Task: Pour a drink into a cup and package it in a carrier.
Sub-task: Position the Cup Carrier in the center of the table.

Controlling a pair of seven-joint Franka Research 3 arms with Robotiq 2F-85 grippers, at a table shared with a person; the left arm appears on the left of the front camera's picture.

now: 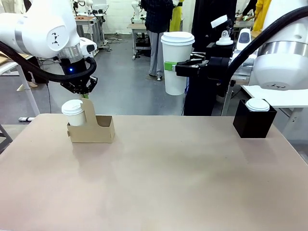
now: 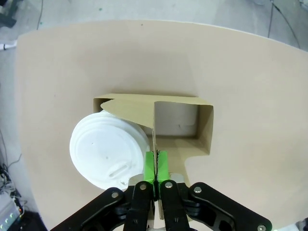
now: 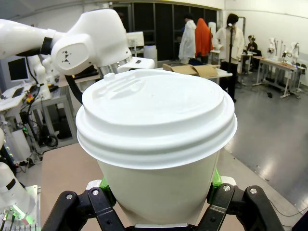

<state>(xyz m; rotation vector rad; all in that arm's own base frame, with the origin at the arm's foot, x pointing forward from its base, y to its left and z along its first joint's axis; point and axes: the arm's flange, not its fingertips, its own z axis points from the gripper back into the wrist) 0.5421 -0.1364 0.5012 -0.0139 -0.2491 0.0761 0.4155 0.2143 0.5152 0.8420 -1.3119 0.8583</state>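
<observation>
The carrier (image 1: 94, 129), at the left of the bench (image 1: 168, 183), is clamped by its handle (image 1: 90, 109) in the left end effector (image 2: 156, 166). The lidded cup (image 1: 176, 62) gripped aloft by the right end effector (image 3: 161, 192) could be tipped if lowered off-slot.

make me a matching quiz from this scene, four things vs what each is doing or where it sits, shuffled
1 left gripper
2 right gripper
3 black box
4 carrier

a holds a white lidded cup in the air
b on the table's right side, white lid showing in its open top
c shut on the cardboard handle
d one slot filled, one slot empty

Pairs: 1-c, 2-a, 3-b, 4-d
</observation>
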